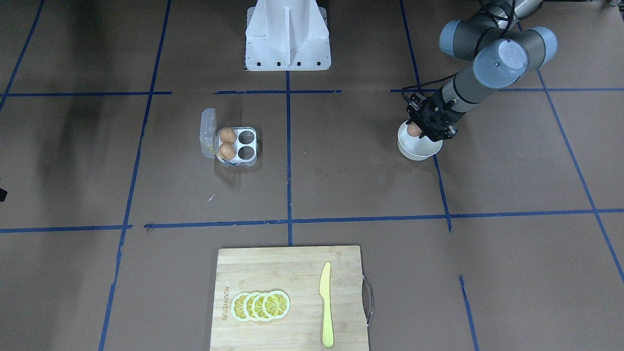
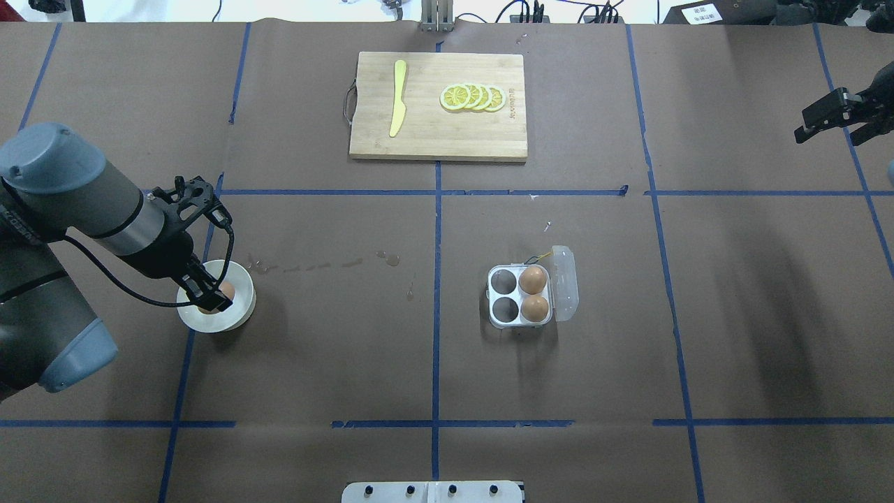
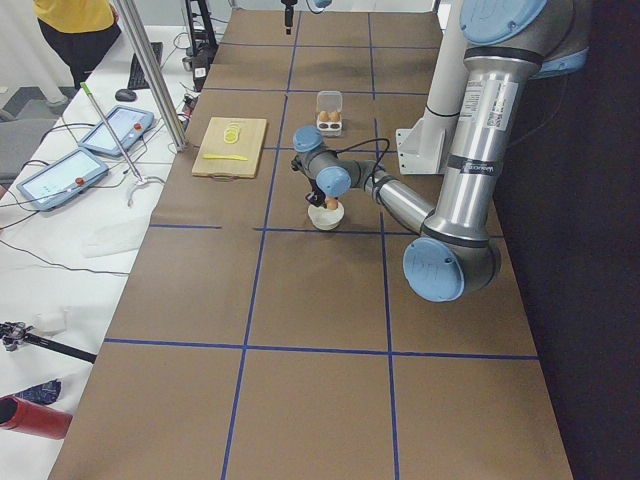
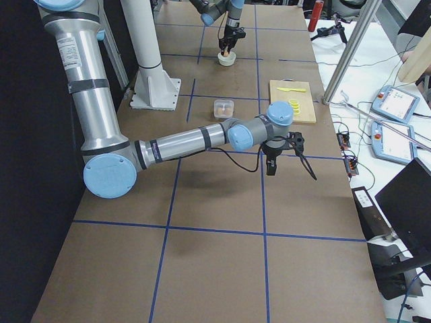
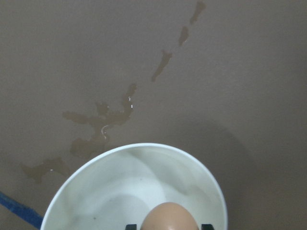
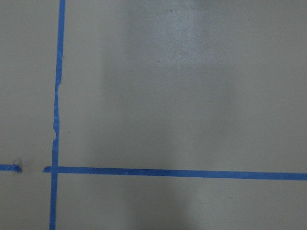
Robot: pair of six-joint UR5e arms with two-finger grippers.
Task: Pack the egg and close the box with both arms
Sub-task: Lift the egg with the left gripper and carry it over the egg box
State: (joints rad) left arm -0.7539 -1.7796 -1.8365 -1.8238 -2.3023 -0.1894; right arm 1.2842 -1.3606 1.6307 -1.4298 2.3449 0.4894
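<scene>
The clear box [image 2: 520,297] lies open on the table with its lid [image 2: 564,283] folded to the right. Two eggs [image 2: 533,279] [image 2: 535,308] fill its right cells and the two left cells are empty; it also shows in the front-facing view [image 1: 236,145]. My left gripper [image 2: 209,299] reaches down into the round white bowl [image 2: 241,307]. Its fingertips sit close on both sides of a third egg [image 5: 168,216], also seen in the front-facing view [image 1: 413,129]. My right gripper [image 2: 831,129] hangs open and empty over the far right of the table.
A wooden cutting board [image 2: 433,140] with lemon slices [image 2: 473,97] and a yellow knife [image 2: 397,105] lies at the far middle. The white pedestal [image 1: 287,44] stands at the robot's side. Wet stains [image 2: 314,265] mark the paper between bowl and box.
</scene>
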